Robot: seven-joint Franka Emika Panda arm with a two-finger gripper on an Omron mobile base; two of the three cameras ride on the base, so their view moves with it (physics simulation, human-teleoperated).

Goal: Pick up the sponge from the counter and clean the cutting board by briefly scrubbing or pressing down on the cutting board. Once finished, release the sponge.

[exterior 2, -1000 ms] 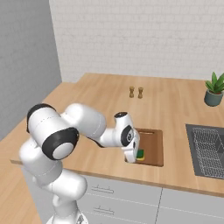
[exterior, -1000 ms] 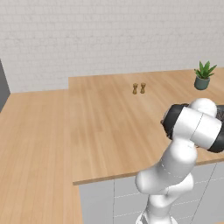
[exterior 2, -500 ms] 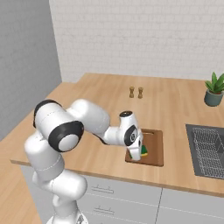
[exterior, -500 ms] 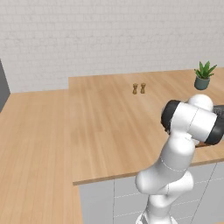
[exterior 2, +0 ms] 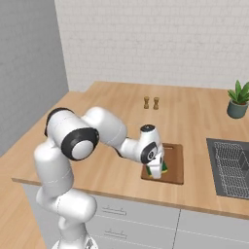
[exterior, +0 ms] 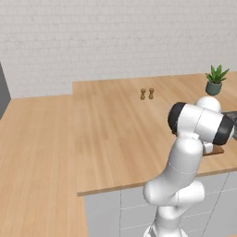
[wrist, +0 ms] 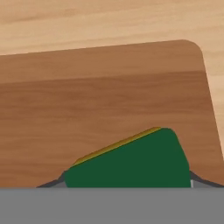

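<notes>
The dark reddish-brown cutting board (exterior 2: 173, 158) lies on the light wood counter (exterior 2: 112, 121) near its front edge, left of the sink. My gripper (exterior 2: 157, 171) points down over the board's front left part, shut on the sponge (exterior 2: 164, 168). In the hand view the sponge (wrist: 131, 164) shows its dark green face with a thin yellow edge, held between the fingers against the cutting board (wrist: 109, 96); only the fingertips' (wrist: 195, 179) corners show. In the left base view my arm hides the gripper, and a sliver of the cutting board (exterior: 215, 151) shows.
Two small wooden shakers (exterior 2: 151, 102) stand at mid-counter behind the board. A potted plant (exterior 2: 238, 99) sits at the back right. A sink with a wire rack (exterior 2: 231, 165) lies right of the board. The counter's front edge runs just before the board.
The gripper with the sponge has slid a little to the right along the board's front part, and the arm's elbow has swung the same way.
</notes>
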